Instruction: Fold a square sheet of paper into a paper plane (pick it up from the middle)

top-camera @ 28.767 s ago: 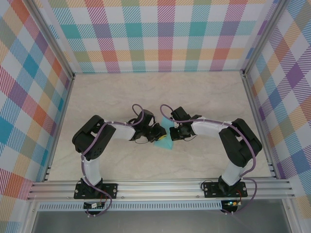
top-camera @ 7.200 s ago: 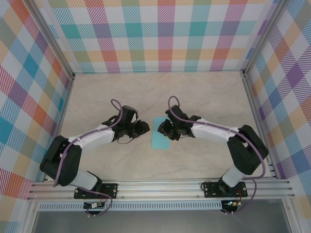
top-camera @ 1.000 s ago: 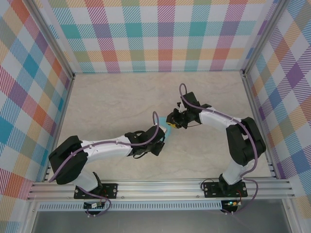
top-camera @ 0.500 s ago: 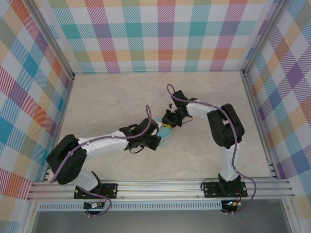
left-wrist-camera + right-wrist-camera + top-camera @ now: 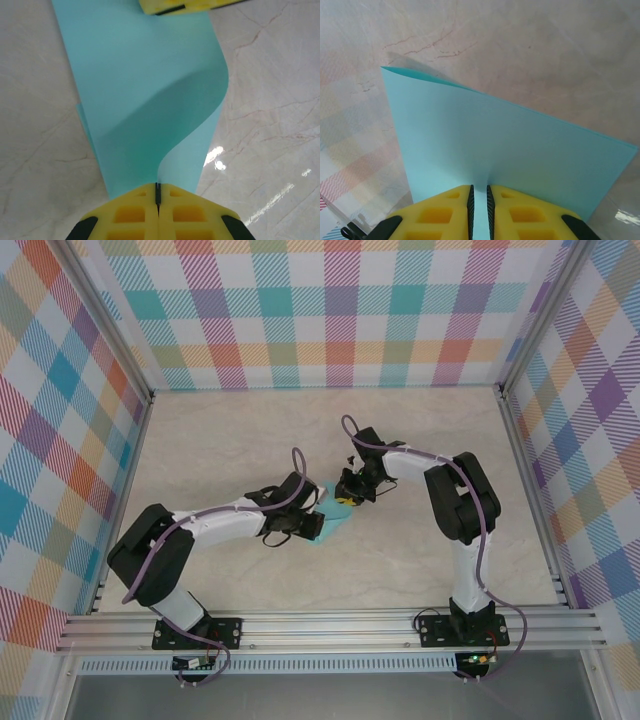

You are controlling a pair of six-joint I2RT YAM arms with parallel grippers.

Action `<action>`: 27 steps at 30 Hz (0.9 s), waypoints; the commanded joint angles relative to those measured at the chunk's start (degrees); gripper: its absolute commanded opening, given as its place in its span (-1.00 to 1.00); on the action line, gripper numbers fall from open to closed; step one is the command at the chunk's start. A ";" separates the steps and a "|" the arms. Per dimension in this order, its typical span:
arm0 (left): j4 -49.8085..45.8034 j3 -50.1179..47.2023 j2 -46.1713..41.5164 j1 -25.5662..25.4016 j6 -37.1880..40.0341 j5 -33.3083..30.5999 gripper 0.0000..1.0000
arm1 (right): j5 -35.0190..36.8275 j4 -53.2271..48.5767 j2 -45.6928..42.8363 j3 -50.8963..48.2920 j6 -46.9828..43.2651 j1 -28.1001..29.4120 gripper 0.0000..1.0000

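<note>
Two grippers faced each other near the middle of the pale marbled table (image 5: 230, 440), which was boxed in by plaid walls (image 5: 340, 310) on three sides. The left gripper (image 5: 158, 194) was pinched tight on one end of the turquoise sheet of paper (image 5: 140, 85), which bowed between them. The right gripper (image 5: 479, 195) was pressed down on the opposite end, its fingers barely apart.

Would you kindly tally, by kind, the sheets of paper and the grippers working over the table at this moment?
Turquoise sheet of paper: 1
Gripper: 2 (left gripper, right gripper, only the left shut on the sheet)
Total: 3
</note>
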 commanded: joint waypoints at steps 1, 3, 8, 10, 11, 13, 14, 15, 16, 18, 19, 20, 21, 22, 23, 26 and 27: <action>-0.80 2.52 1.28 1.46 1.94 1.33 -1.00 | 1.12 -2.52 0.81 1.19 -1.49 0.32 -0.64; -1.30 3.47 2.24 1.74 2.48 1.76 -1.00 | 1.05 -2.60 0.81 1.11 -1.54 0.30 -0.64; -2.08 5.19 4.30 2.19 3.19 1.35 -1.00 | 1.05 -2.51 0.68 1.00 -1.32 0.27 -0.64; -3.00 5.29 4.77 2.38 3.13 0.78 -1.00 | 1.03 -2.36 0.51 0.94 -1.23 0.27 -0.63; -4.08 5.36 4.94 2.53 3.02 0.43 -1.00 | 1.03 -2.36 0.50 0.88 -1.14 0.27 -0.63; -4.28 5.30 5.07 2.82 2.60 -0.16 -1.00 | 1.16 -2.53 0.42 0.97 -1.08 0.27 -0.63; -4.20 5.18 5.12 3.04 2.51 0.08 -1.00 | 1.20 -2.52 0.41 0.93 -0.97 0.27 -0.63; -4.27 5.20 5.21 3.16 2.41 -0.01 -1.00 | 1.08 -2.52 0.42 0.93 -0.95 0.27 -0.62; -4.36 5.27 5.31 3.24 2.39 -0.18 -1.00 | 0.95 -2.36 0.39 0.90 -0.82 0.27 -0.62; -4.75 5.64 5.87 3.42 2.23 -0.62 -1.00 | 0.85 -2.29 0.51 0.84 -0.76 0.27 -0.62; -4.97 5.85 6.12 3.57 2.23 -0.73 -1.00 | 0.85 -2.23 0.50 0.84 -0.77 0.27 -0.61; -5.18 6.02 6.39 3.65 2.29 -0.73 -1.00 | 0.85 -2.26 0.48 0.84 -0.66 0.27 -0.62; -5.31 6.20 6.65 3.70 2.23 -0.85 -1.00 | 0.85 -2.19 0.46 0.84 -0.71 0.27 -0.61; -5.29 6.35 6.84 3.79 2.24 -0.89 -1.00 | 0.77 -2.21 0.49 0.75 -0.68 0.27 -0.61; -5.19 6.53 7.13 3.85 2.27 -0.69 -1.00 | 0.77 -2.30 0.48 0.75 -0.67 0.27 -0.61; -5.00 7.12 7.71 3.88 2.32 -0.34 -1.00 | 0.94 -2.27 0.37 0.58 -0.72 0.27 -0.61; -4.98 7.26 7.85 3.87 2.40 -0.38 -1.00 | 0.94 -2.25 0.41 0.49 -0.69 0.27 -0.61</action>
